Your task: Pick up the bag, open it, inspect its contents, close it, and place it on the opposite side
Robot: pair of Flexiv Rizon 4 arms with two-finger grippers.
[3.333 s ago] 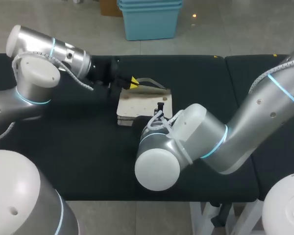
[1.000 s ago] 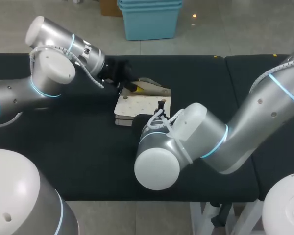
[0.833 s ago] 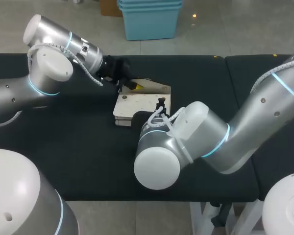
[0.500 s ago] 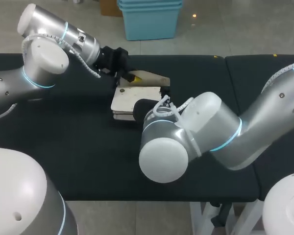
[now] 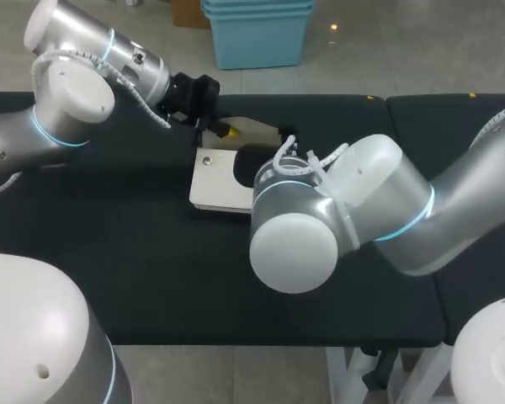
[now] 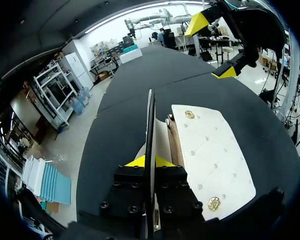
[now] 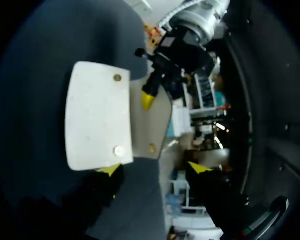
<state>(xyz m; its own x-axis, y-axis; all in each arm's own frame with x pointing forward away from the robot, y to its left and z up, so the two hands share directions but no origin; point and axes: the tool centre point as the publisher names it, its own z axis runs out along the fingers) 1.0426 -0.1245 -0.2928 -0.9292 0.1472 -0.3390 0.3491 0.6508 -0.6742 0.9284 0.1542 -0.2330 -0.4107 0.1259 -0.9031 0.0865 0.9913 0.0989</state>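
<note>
The bag (image 5: 212, 181) lies on the table (image 5: 109, 252) near its far edge, a little left of the middle. Its white flap (image 5: 209, 172) faces up.

From the head view little more can be told. The right arm (image 5: 362, 202) covers the bag's right half and hides its own gripper. The left gripper (image 5: 225, 130) shows plainly, its yellow tip at the bag's far edge beside a strip of tan panel (image 5: 257, 127).

The left wrist view shows the grasp. The left gripper (image 6: 149, 161) is clamped on a thin sheet (image 6: 150, 125) seen edge-on, which stands upright beside the white flap (image 6: 210, 155). This is probably the tan panel, though edge-on I cannot be sure. Brass studs (image 6: 189, 114) sit at the flap's corners. Ahead, past the bag's far end, the right gripper (image 6: 211, 47) hangs with its fingers spread wide.

The right wrist view gives the other side. The right gripper (image 7: 154, 169) is open and holds nothing, and one tip is just beside the flap's (image 7: 97, 117) near corner. The tan panel (image 7: 155, 125) stands out from under the flap, with the left gripper's (image 7: 147, 100) tip on it.

Since 3.3 s ago the left arm (image 5: 76, 93) has drawn up and back toward the far edge, taking the bag's edge with it. The tan part now shows beyond the flap rather than under it. The bag has slid slightly left, and the loop handles seen then are out of sight. The right arm's elbow has swung up and right over the last half second, and it now covers more of the bag.
</note>
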